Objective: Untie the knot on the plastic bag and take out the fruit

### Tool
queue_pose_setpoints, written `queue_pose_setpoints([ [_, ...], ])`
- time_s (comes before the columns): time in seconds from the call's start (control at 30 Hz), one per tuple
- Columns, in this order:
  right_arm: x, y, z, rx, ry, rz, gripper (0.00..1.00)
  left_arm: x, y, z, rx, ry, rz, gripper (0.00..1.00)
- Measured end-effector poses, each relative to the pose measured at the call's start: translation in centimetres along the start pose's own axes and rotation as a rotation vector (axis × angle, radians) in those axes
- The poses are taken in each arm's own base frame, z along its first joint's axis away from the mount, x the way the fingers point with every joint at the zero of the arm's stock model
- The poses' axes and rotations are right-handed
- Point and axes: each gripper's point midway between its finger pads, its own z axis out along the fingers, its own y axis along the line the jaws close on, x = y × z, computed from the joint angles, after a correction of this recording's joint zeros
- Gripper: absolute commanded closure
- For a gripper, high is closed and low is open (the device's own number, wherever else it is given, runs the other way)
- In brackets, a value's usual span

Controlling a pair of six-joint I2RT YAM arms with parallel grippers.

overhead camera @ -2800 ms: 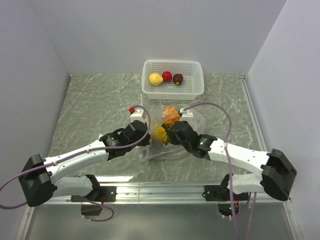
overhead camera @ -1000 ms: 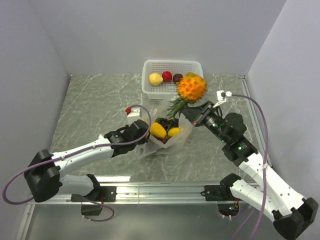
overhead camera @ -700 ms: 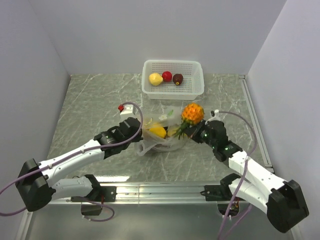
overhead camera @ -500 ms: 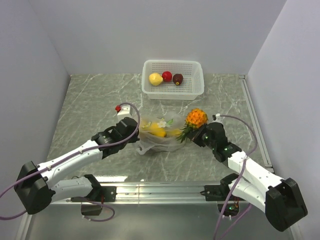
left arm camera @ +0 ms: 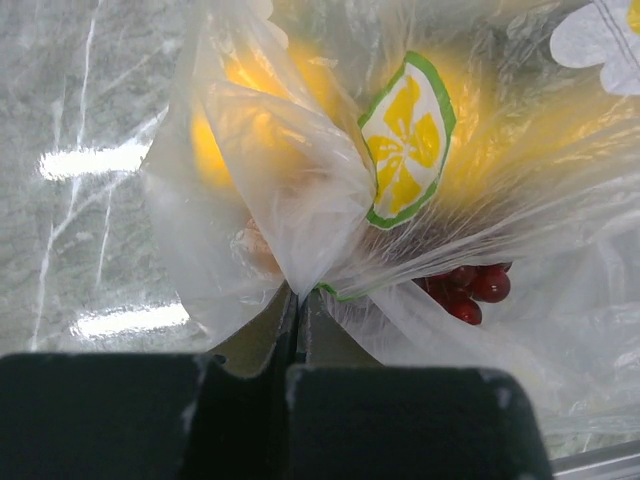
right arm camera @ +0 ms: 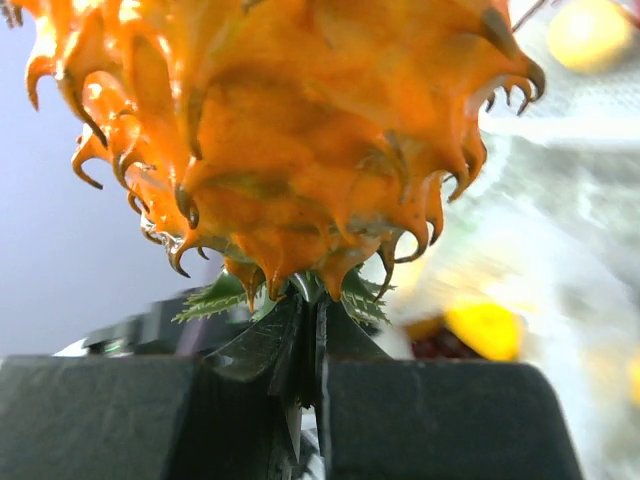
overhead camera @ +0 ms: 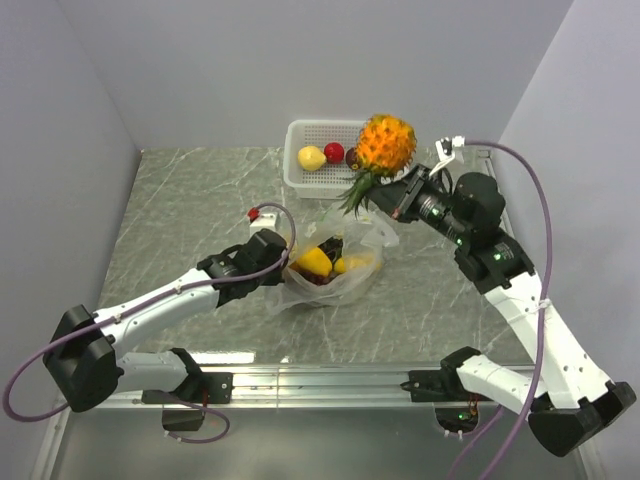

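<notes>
Plastic bag [overhead camera: 325,270] lies open on the counter [overhead camera: 190,210], its edge pinched in my left jaws; my right jaws pinch the pineapple [overhead camera: 385,143] aloft by its leaves, best lowered into the basket [overhead camera: 398,175] before release.

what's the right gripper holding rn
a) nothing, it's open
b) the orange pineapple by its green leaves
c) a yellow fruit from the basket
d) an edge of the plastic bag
B: the right gripper is shut on the green leaves of the pineapple and holds it up above the plastic bag, while the left gripper pinches a fold of the bag.
</notes>
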Motion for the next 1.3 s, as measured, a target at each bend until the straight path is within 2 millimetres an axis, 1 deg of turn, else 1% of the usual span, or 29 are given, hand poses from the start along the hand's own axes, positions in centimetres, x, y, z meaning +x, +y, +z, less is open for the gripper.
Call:
queue_pose_setpoints([
  [0.07, -1.2, 2.0, -0.1, -0.055, 0.001, -0.025, 1.00, -0.5, -0.3, -0.1, 0.001, 0.000, 0.017, 0.99],
  [0.1, -1.6, 2.5, 0.0, -0.069, 0.001, -0.034, 1.00, -0.7, -0.4, -0.1, 0.002, -0.001, 0.021, 0.99],
  [0.17, -2.2, 2.3, 0.7, -0.049, 0.010, -0.045, 1.00, -1.3, -0.7, -0.3, 0.004, -0.004, 0.039, 0.99],
  [0.2, -2.8, 1.9, 1.3, -0.033, 0.006, -0.050, 1.00, -1.5, -0.8, -0.4, 0.006, -0.005, 0.046, 0.99],
  [0.23, -3.5, 1.0, 2.1, -0.006, -0.004, -0.050, 1.00, -1.8, -0.9, -0.5, 0.009, -0.008, 0.054, 0.99],
  [0.3, -4.7, -1.6, 3.8, 0.058, -0.021, -0.035, 1.00, -1.9, -1.2, -0.7, 0.025, -0.003, 0.072, 0.99],
  [0.37, -5.9, -5.5, 5.8, 0.151, -0.033, -0.006, 1.00, -1.7, -1.4, -0.9, 0.040, 0.012, 0.099, 0.99],
  [0.4, -6.1, -7.1, 6.7, 0.185, -0.030, 0.006, 1.00, -1.6, -1.4, -0.9, 0.047, 0.018, 0.112, 0.99],
  [0.47, -6.6, -11.1, 9.0, 0.270, -0.028, 0.035, 1.00, -1.5, -1.3, -0.9, 0.051, 0.026, 0.142, 0.99],
  [0.53, -6.2, -14.9, 11.2, 0.341, -0.014, 0.063, 1.00, -1.4, -1.2, -0.8, 0.051, 0.029, 0.161, 0.99],
  [0.6, -5.2, -18.1, 12.7, 0.396, 0.004, 0.096, 1.00, -1.6, -1.1, -0.8, 0.051, 0.026, 0.170, 0.99],
  [0.7, -3.5, -22.0, 14.8, 0.458, 0.033, 0.139, 1.00, -1.9, -0.9, -0.5, 0.054, 0.015, 0.171, 0.99],
  [0.73, -3.0, -23.1, 15.6, 0.471, 0.041, 0.152, 0.94, -2.0, -0.7, -0.3, 0.052, 0.018, 0.165, 0.99],
  [0.8, -2.5, -24.8, 17.3, 0.485, 0.053, 0.175, 0.77, -2.1, -0.2, -0.1, 0.040, 0.020, 0.156, 0.99],
  [0.83, -2.4, -25.5, 18.2, 0.484, 0.052, 0.180, 0.53, -2.2, 0.1, 0.0, 0.036, 0.022, 0.151, 0.99],
  [0.87, -2.2, -26.1, 18.9, 0.485, 0.052, 0.188, 0.41, -2.2, 0.3, 0.1, 0.031, 0.022, 0.146, 0.99],
  [0.9, -2.1, -26.6, 19.5, 0.485, 0.051, 0.187, 0.32, -2.2, 0.4, 0.2, 0.030, 0.021, 0.142, 0.99],
  [0.93, -2.0, -27.1, 19.9, 0.487, 0.053, 0.188, 0.21, -2.2, 0.5, 0.3, 0.030, 0.020, 0.138, 0.99],
  [1.03, -1.9, -27.8, 20.5, 0.491, 0.050, 0.178, 0.12, -2.0, 0.7, 0.3, 0.031, 0.026, 0.136, 0.99],
  [1.13, -2.6, -27.6, 20.4, 0.495, 0.033, 0.158, 0.11, -2.0, 0.8, 0.4, 0.029, 0.026, 0.135, 0.99],
  [1.2, -3.2, -27.1, 20.1, 0.491, 0.022, 0.135, 0.12, -2.0, 0.8, 0.4, 0.029, 0.027, 0.133, 0.99],
  [1.23, -3.6, -26.6, 19.8, 0.488, 0.020, 0.121, 0.13, -2.0, 0.8, 0.4, 0.032, 0.029, 0.132, 0.99],
  [1.3, -4.5, -24.9, 18.8, 0.473, 0.013, 0.074, 0.16, -2.0, 0.8, 0.4, 0.033, 0.029, 0.130, 0.99],
])
